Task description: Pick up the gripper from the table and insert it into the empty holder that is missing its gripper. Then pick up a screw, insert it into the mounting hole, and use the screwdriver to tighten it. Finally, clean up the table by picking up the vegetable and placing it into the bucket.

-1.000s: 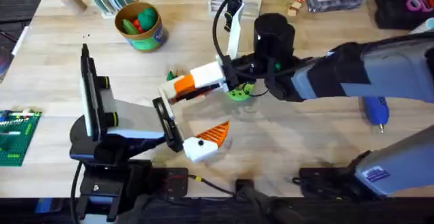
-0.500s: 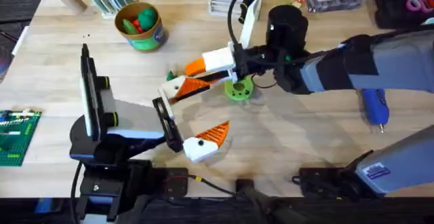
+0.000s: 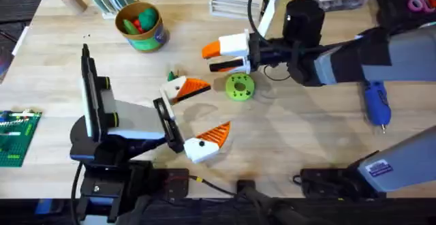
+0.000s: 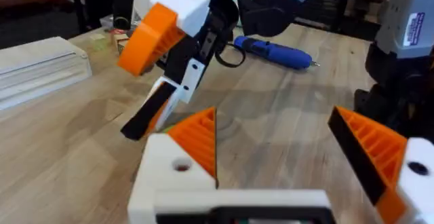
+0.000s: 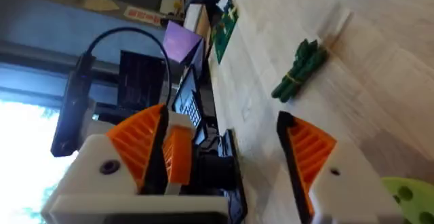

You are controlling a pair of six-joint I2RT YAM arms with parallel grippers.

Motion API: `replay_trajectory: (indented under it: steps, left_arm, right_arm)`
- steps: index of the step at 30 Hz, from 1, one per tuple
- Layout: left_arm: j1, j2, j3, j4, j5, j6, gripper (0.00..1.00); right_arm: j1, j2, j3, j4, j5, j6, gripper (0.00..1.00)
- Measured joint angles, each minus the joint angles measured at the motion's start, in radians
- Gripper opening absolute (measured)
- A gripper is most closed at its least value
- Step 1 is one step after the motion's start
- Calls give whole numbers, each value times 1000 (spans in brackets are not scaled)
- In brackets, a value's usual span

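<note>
1. Insertion was judged done. An orange gripper piece (image 4: pixel 196 139) was seen seated on the white holder (image 4: pixel 173 173) of the left gripper (image 3: pixel 197 114). A loose green piece was spotted on the table (image 3: pixel 293 143).
2. Left gripper was spread wide, nothing held. Both of its fingers carried orange wedges.
3. Right gripper (image 3: pixel 211 57) was raised at 1 o'clock of the left one, jaws parted. A small orange bit was seen against one pad in its wrist view; what it was could not be told.
4. The screw step was judged not done. The mounting hole (image 4: pixel 180 165) looked bare, and no screw could be made out.
5. Screwdriver (image 3: pixel 376 106) was left lying at 3 o'clock on the table, untouched.
6. Vegetable (image 5: pixel 302 68) was left on the wood; bucket (image 3: pixel 141 26) stood at 10 o'clock.
7. Materials:
   - Wedges: ribbed plastic.
   - Holder: smooth, blocky, white.
   - Screwdriver handle: thick, blue.
   - Vegetable: bundled green stalks.
   - Bucket: round, yellow rim.
   - Table: grained planks.
</note>
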Motion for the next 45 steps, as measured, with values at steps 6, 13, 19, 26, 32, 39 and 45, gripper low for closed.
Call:
replay_trajectory:
  steps: [6, 13, 19, 26, 32, 39, 45]
  left_arm:
    - [0, 0, 0, 0, 0, 0, 993]
    - [0, 0, 0, 0, 0, 0, 993]
    - [0, 0, 0, 0, 0, 0, 993]
    - [0, 0, 0, 0, 0, 0, 993]
    - [0, 0, 0, 0, 0, 0, 993]
    - [0, 0, 0, 0, 0, 0, 993]
    - [0, 0, 0, 0, 1, 0, 993]
  right_arm:
    - [-43, 0, 0, 0, 36, -4, 969]
    - [-83, 0, 0, 0, 53, -5, 968]
    - [-114, 0, 14, 0, 73, -38, 971]
    - [-182, 0, 67, -4, 91, -68, 972]
    - [-246, 0, 128, -8, 111, -76, 971]
    - [-288, -20, 186, -190, 157, -150, 971]
    - [-290, -135, 219, -565, 274, -356, 971]
